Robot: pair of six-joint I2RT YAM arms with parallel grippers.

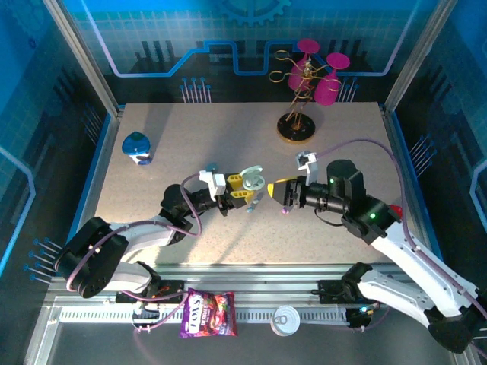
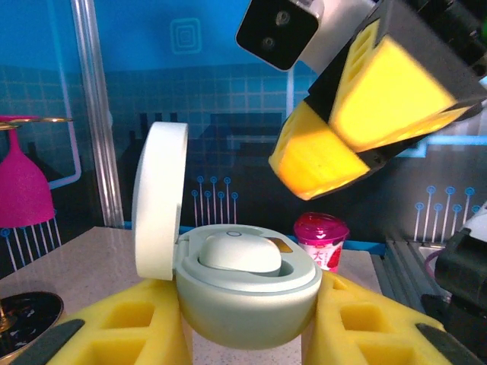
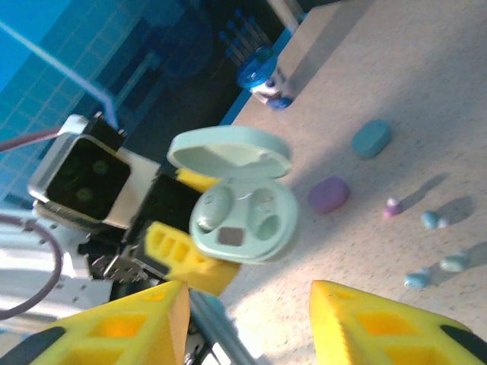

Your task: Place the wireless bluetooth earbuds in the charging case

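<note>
Might dislodge earbud (image 2: 236, 253) from case (image 2: 247, 304) clamped by left tool (image 1: 245, 189) if dragging open right tool (image 3: 247, 304) toward 9 o'clock.

Yellow fingers (image 3: 380, 319); purple cables (image 1: 365, 141)

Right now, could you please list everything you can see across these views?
charging case: one, pale mint, open, in the left pincer.
closed cases: two, teal and purple, on the table.
earbuds: four loose, pink-purple, light blue, pale mint, on the table near them.
blue cup: one, table's far left.
pink cup: one, beyond the held case.
glass stand: one, gold wire, magenta glasses, table's back.
snack bag: one, purple, front rail.
tin: one, silver, front rail.
left pincer: one, yellow, shut on the charging case.
right pincer: one, yellow, open, facing the case.
</note>
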